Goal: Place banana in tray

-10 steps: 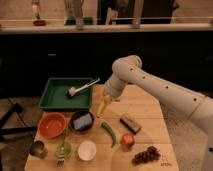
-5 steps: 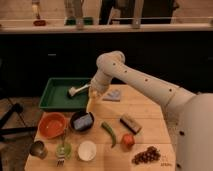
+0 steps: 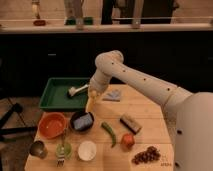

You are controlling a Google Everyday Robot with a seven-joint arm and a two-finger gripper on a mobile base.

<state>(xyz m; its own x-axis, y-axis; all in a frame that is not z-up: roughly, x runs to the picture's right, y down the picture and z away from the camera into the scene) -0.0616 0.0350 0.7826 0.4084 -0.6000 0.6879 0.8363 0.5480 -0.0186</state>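
camera view: jaws clamped on banana (image 3: 90, 104), hanging just over tray (image 3: 52, 97) rim, above wooden table (image 3: 145, 107).

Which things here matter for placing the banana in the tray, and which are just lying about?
Job: green tray; banana, held in the gripper at that tray's right rim.

Lying about: white utensil in the tray, orange bowl, dark bowl, green pepper, red fruit, grapes, grey cloth, brown block.
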